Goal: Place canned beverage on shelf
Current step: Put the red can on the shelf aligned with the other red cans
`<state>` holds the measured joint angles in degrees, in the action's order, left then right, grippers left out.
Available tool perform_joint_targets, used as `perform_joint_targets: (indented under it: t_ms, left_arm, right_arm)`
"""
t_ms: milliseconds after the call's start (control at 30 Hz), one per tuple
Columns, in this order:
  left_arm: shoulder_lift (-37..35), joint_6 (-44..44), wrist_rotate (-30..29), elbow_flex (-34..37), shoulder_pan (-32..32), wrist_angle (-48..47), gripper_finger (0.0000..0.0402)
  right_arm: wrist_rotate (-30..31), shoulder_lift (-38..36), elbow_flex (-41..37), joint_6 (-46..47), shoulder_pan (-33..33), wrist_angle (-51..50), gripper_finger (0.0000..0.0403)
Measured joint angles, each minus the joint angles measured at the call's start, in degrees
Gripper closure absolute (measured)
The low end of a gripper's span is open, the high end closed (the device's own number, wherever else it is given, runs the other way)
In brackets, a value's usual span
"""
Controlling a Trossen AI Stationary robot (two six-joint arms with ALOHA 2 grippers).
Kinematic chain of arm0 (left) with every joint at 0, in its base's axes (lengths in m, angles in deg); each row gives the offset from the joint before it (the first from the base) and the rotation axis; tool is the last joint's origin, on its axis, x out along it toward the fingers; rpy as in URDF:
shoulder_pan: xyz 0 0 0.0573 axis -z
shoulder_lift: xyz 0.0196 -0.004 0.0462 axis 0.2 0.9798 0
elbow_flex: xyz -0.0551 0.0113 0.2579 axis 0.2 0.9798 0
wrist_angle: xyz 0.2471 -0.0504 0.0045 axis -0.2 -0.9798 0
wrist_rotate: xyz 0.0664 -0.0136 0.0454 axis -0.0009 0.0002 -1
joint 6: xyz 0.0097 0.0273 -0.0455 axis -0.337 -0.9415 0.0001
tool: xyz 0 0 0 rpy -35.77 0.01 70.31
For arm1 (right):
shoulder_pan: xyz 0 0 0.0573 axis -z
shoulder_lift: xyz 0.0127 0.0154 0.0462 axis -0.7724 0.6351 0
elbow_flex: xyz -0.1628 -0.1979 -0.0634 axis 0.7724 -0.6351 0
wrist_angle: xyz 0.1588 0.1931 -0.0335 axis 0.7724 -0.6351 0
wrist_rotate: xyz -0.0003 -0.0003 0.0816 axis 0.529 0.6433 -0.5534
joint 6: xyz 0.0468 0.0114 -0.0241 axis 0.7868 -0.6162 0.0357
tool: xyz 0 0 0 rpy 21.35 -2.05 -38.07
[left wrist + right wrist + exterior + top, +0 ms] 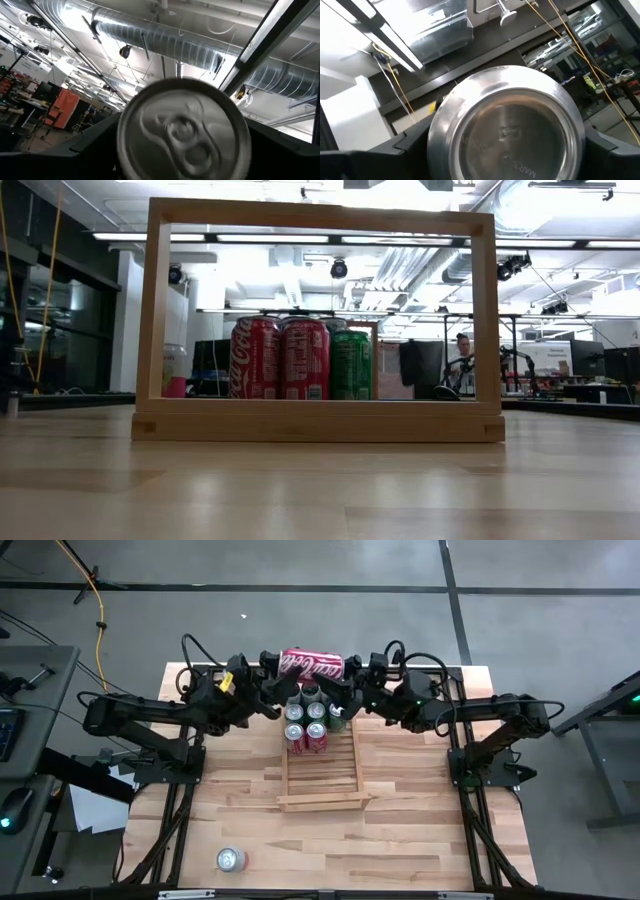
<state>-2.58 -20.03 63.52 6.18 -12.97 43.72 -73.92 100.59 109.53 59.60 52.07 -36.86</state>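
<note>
Both grippers are on one can, operator. Your left gripper [272, 664] has its fingers spread wide around the pull-tab end of the red can [312, 664], and your right gripper [352, 666] grips the opposite end, so the can is clamped between the two arms. Its long axis lies flat, running straight from one gripper to the other, printed side facing up at the overhead camera.

Look at the arm poses: each arm stretches from its outer side of the table inward toward the middle, wrists turned to face each other, meeting at the far edge of the tabletop [400, 830].

From your left wrist you see the can's top [184, 131] with its tab filling the view; from your right wrist you see the bare concave base [506, 131]. So the top points at the left gripper and the base at the right.

Just on the near side of the held can sits the shelf [320, 798], a slatted wooden rack, its far end loaded with upright cans [306, 726] and its near end bare. At table height you can make out red cans and a green can [350, 364] through the frame.

Well away from both grippers, a lone can [231, 859] stands near the front edge on the left arm's side.
</note>
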Motion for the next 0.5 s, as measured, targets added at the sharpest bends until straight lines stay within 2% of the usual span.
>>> perform_joint_targets:
  t_ms: [333, 500]
  left_arm:
    - [0.9, 1.0, 0.3, 0.1, 0.0, -0.1, 0.0073]
    - [1.2, 1.1, -0.1, 0.1, 0.0, -0.1, 0.0114]
  right_arm:
    - [0.1, 0.7, 0.0, 1.0, 0.0, 0.1, 0.0093]
    - [0.1, 0.8, -0.1, 1.5, 0.0, -0.1, 0.0093]
